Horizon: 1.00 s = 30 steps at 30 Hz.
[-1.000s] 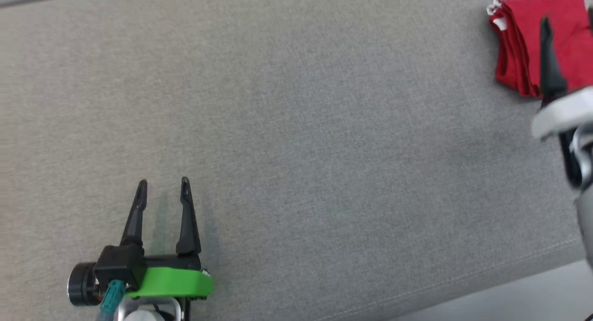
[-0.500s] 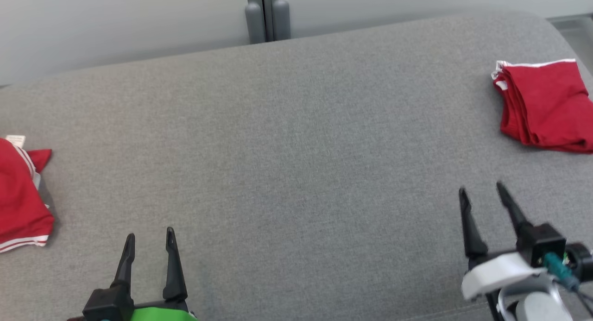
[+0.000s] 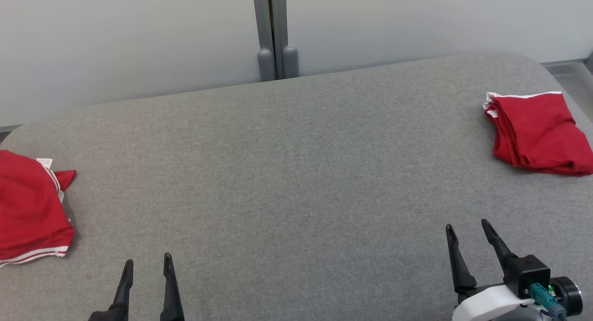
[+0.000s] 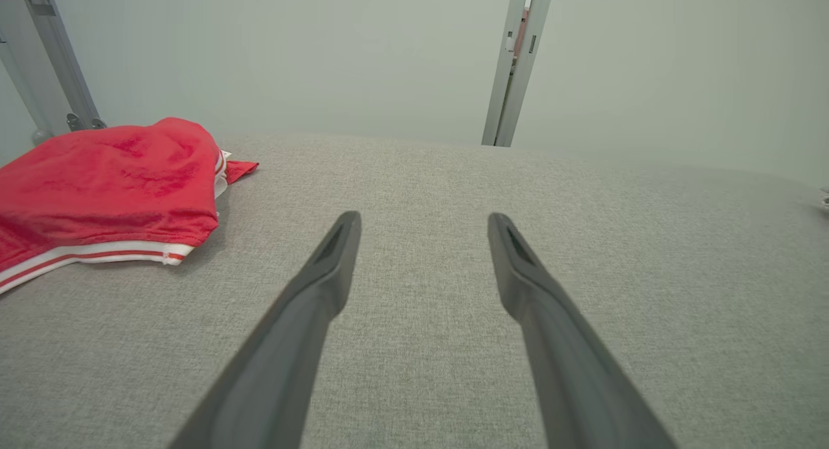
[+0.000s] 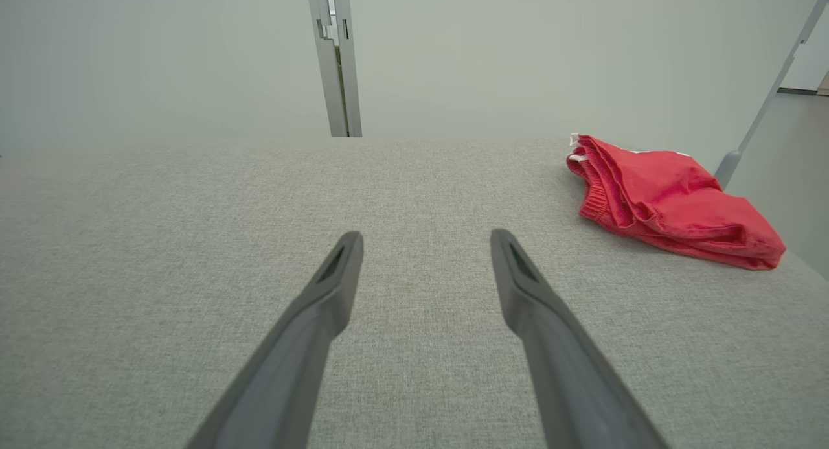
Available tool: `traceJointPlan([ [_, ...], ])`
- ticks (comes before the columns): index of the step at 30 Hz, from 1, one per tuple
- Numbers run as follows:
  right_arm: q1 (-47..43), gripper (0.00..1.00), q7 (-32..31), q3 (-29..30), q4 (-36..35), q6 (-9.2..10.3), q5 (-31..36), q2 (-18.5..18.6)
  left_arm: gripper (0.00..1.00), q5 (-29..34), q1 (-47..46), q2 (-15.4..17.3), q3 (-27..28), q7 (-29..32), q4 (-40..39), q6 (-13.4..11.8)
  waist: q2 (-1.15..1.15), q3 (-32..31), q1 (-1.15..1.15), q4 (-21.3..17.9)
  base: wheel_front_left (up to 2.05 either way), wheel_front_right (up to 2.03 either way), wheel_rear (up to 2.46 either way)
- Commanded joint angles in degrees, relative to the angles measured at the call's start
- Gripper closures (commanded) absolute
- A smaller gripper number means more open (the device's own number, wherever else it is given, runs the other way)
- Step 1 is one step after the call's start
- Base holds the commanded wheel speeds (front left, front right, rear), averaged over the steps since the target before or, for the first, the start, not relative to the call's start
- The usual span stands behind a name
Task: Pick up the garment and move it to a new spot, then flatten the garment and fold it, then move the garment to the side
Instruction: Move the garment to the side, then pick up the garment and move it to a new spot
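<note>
Left gripper [image 3: 148, 261]: long dark fingers spread, nothing held, poised over grey fabric-covered table [image 3: 296, 173]. Crumpled red garment with white stripes [image 3: 28, 205] laid near it, ahead and to its left, untouched. Right gripper [image 3: 467, 225] likewise spread and empty. Folded red garment with white trim [image 3: 537, 133] laid well apart from it, ahead and to its right, by table's right edge. Since a second ago: head camera raised; right gripper drawn back from over folded garment.

A folded red garment [image 3: 537, 131] lies far right, and a bunched white-striped red garment [image 3: 28, 210] far left.
</note>
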State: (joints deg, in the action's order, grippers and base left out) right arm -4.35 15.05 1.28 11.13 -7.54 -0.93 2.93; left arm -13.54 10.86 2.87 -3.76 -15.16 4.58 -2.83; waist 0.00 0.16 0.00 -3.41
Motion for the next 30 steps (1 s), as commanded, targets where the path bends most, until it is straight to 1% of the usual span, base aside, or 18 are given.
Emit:
traceJointPlan([
  [1,0.44,0.00,0.16,0.10,0.08,0.11,-0.41,-0.01,0.00,0.11,0.37,0.06,0.04,0.03,0.13,0.16,0.00,0.01,0.00,0.01,0.00,0.00,0.00],
  [5,0.23,0.00,0.15,0.43,0.18,0.11,-0.23,-0.01,0.00,0.00,-0.23,0.05,-0.52,0.03,0.15,0.14,0.00,0.06,0.00,0.51,0.00,0.00,0.00],
  [7,-0.27,0.00,0.16,0.70,-0.01,0.11,-0.41,-0.01,0.00,0.14,-0.57,0.06,-0.81,0.04,0.43,0.42,0.00,0.00,0.00,1.53,0.00,0.00,0.00],
  [11,-1.67,0.00,0.15,0.16,0.05,0.11,-1.09,-0.03,0.00,0.63,-1.02,0.06,-1.25,0.02,1.02,0.74,0.00,-0.68,0.00,5.49,0.00,0.00,0.00],
  [13,-1.94,0.00,0.16,-0.47,0.16,0.11,-1.53,-0.01,0.00,0.67,-0.59,0.08,-1.39,0.02,1.19,0.71,0.00,-1.18,0.00,8.39,0.00,0.00,0.00],
  [19,-0.80,0.00,0.16,-2.98,0.53,0.11,-2.56,0.04,0.00,0.97,1.71,0.08,-1.30,0.02,1.57,0.90,0.00,-2.23,0.00,15.96,0.00,0.00,0.00],
  [23,-0.27,0.00,0.16,-3.83,1.00,0.11,-3.10,0.01,0.00,1.31,2.66,0.08,-0.82,0.02,1.30,0.96,0.00,-2.66,0.00,20.21,0.00,0.00,0.00],
  [27,-0.13,0.00,0.16,-4.62,1.47,0.11,-3.61,0.04,0.00,1.06,2.97,0.08,0.02,0.02,0.93,0.75,0.00,-2.73,0.00,22.33,0.00,0.00,0.00],
  [30,-0.03,0.00,0.16,-4.98,1.64,0.11,-3.70,0.04,0.00,0.75,3.10,0.08,0.44,0.02,0.64,0.72,0.00,-2.62,0.00,22.52,0.00,0.00,0.00],
])
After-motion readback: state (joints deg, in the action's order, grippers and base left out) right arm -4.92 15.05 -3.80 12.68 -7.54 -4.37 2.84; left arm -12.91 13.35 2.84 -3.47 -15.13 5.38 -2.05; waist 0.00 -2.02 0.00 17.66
